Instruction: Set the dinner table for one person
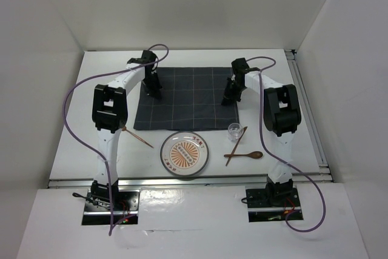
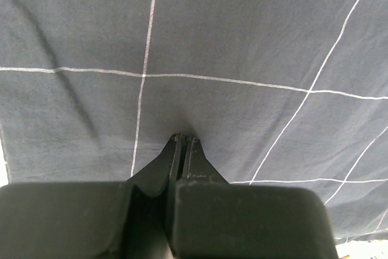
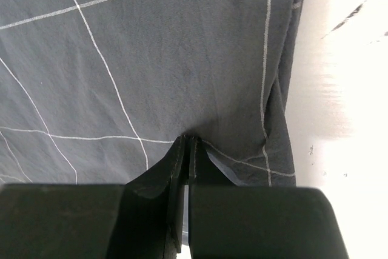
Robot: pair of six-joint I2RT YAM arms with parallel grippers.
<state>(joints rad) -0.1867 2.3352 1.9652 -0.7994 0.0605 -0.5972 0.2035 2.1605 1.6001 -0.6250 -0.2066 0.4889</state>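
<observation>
The white desk [image 1: 200, 57] fills the middle of the overhead view, metal rail down its right edge. A dark grey checked cloth mat [image 1: 188, 98] lies on it. The left hand [image 2: 183, 141] is clenched, tips pinching a little pucker of the mat near its left edge. The right hand [image 3: 186, 141] is the same deal by the right edge, where the cloth's wrinkled. Nearer the arms there's a patterned plate [image 1: 185, 153], a small glass [image 1: 234, 130] and a wooden spoon [image 1: 245, 155].
</observation>
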